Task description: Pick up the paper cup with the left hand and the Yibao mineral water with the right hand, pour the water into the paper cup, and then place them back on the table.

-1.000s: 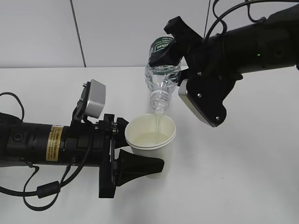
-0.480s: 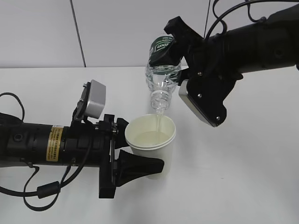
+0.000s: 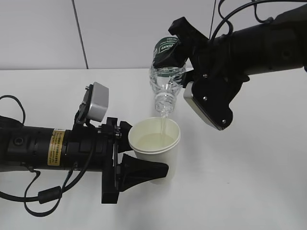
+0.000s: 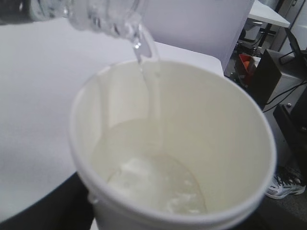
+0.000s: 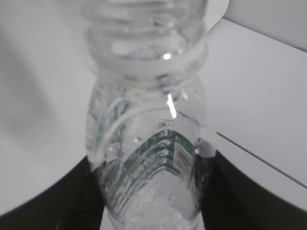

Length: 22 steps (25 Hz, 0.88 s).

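The white paper cup [image 3: 154,143] is held upright just above the table [image 3: 254,182], and my left gripper [image 3: 146,149] is shut on its lower wall, one black finger [image 3: 144,170] in front. My right gripper [image 3: 176,53] is shut on the green-labelled Yibao mineral water [image 3: 165,79], tipped mouth-down over the cup. A thin stream of water [image 3: 164,122] falls into the cup. In the left wrist view the cup [image 4: 225,129] is partly filled and the stream [image 4: 148,72] drops from the bottle mouth [image 4: 105,14]. In the right wrist view the bottle [image 5: 148,143] sits between dark fingers [image 5: 53,201].
A grey panelled wall [image 3: 115,33] stands behind the table. Loose black cables [image 3: 43,196] lie by the left arm near the front edge. The left wrist view shows furniture and a shoe [image 4: 285,184] beyond the table's far edge.
Water keeps running from the bottle and the level in the cup has risen slightly. Neither arm has visibly moved.
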Tool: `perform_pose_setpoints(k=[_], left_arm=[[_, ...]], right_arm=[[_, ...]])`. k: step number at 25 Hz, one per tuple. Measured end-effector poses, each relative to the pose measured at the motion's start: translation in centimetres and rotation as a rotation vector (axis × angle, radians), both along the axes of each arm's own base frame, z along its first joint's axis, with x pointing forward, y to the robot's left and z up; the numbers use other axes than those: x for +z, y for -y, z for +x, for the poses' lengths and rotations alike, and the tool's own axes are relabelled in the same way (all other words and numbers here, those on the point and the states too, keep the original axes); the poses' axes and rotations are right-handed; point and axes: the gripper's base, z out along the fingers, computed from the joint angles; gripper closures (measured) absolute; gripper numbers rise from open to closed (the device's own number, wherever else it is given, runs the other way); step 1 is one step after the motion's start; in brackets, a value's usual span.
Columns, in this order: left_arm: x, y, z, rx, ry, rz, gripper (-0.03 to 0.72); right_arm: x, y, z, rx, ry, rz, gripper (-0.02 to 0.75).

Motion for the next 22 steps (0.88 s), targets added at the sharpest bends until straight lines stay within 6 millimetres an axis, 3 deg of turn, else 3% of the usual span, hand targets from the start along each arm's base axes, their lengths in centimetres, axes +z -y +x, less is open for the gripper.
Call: perform_pose_setpoints(k=[22], left_arm=[[-0.01,-0.01,0.04,0.005,-0.001,0.001,0.253]], right_arm=[[0.00,0.00,0.00,0.000,0.000,0.000,0.311]])
